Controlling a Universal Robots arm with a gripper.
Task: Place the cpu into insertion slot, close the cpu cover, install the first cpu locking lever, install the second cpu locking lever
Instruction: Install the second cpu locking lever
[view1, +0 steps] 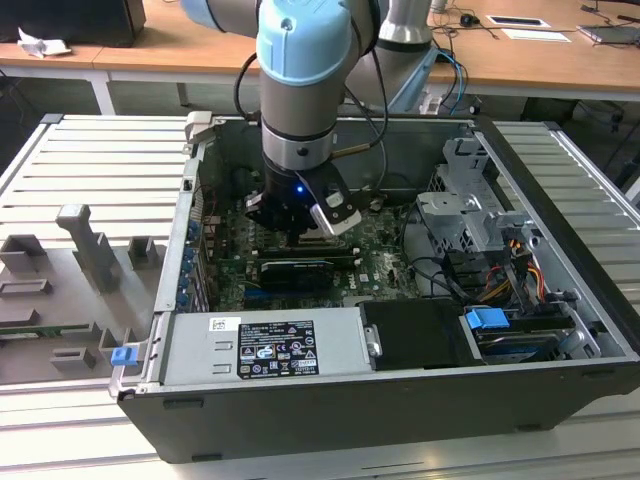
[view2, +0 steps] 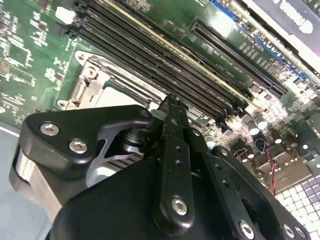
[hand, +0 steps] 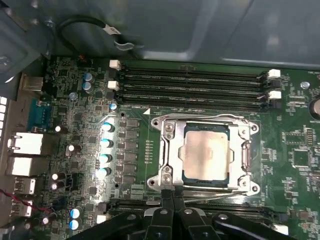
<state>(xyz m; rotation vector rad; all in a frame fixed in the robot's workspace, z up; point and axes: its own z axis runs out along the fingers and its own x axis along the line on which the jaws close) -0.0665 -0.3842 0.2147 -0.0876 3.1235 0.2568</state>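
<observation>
The cpu, a pale silver square, lies in the insertion slot on the green board. The cpu cover, a silvery frame, lies flat around it. One thin wire lever runs along one side of the socket and another along the opposite side. My gripper is shut, its black fingertips pressed together at the socket's corner by that second lever's end; I cannot tell if they touch it. In the exterior view the gripper reaches down into the open computer case.
Long black memory slots run just beyond the socket, and another set lies by the gripper. Blue-topped capacitors stand beside it. A power supply, a metal drive cage and cables crowd the case.
</observation>
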